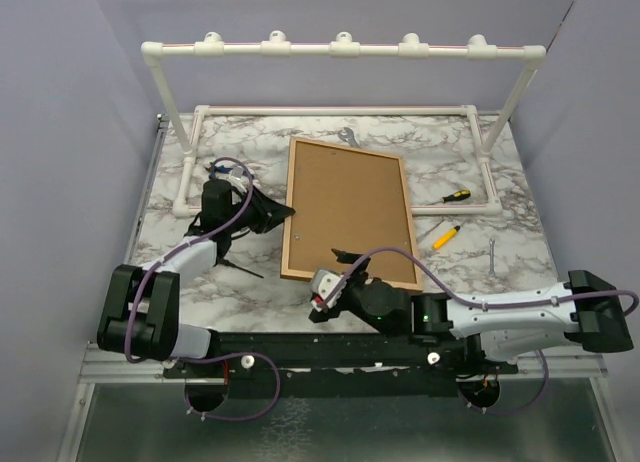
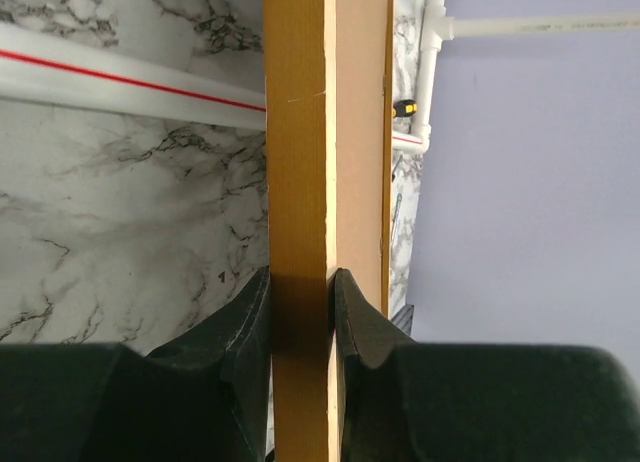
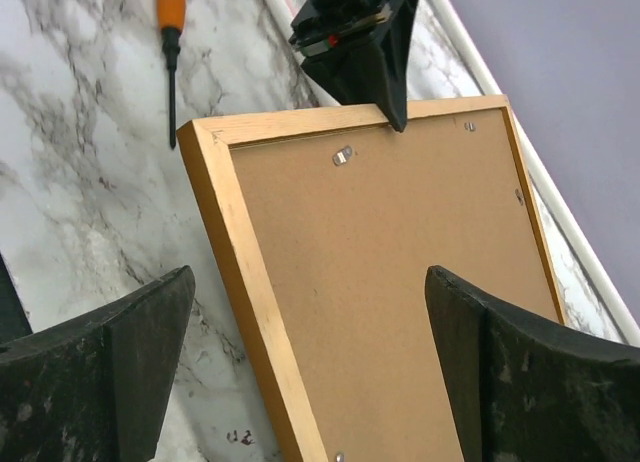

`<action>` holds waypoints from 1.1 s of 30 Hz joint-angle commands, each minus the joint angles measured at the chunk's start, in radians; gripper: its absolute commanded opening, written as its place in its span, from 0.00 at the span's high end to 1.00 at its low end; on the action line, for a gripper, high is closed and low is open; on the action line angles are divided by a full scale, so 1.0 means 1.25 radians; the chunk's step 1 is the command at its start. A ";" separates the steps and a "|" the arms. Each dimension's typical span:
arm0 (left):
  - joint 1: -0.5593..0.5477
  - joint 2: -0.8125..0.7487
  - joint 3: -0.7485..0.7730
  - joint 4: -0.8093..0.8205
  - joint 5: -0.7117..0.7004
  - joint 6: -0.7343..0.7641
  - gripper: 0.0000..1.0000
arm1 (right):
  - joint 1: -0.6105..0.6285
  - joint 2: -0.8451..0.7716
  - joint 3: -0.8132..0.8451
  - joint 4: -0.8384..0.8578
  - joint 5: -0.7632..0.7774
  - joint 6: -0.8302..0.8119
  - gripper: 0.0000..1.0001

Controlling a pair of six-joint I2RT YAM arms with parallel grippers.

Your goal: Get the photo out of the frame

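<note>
Two black-and-white arms (image 1: 150, 307) along the bottom edge of the top view. Left gripper (image 1: 280, 214), centre left, clamped on the left long side of the frame (image 1: 350, 197). Right gripper (image 1: 338, 272), lower centre, spread wide across its near short side. Frame: large rectangle, narrow orange-brown wood border, matt brown fibreboard back uppermost, middle of the grey-veined marble table (image 1: 520, 172). White pipe rack (image 1: 340, 49) across the top; yellow-handled screwdriver (image 1: 446, 196) right of the frame.

Left wrist view: two dark fingers (image 2: 245, 317), bottom centre, pinching the frame's wood edge, which runs up the middle.

Right wrist view: dark fingers in both lower corners, far apart, holding nothing, with the frame's side edge and brown back between them. Small metal tab (image 3: 343, 155) upper centre; orange-handled screwdriver (image 3: 170, 22) upper left
</note>
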 commanded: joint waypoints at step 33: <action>0.046 -0.236 0.397 -0.501 -0.070 0.215 1.00 | -0.629 0.097 0.172 -0.182 -0.445 0.740 0.99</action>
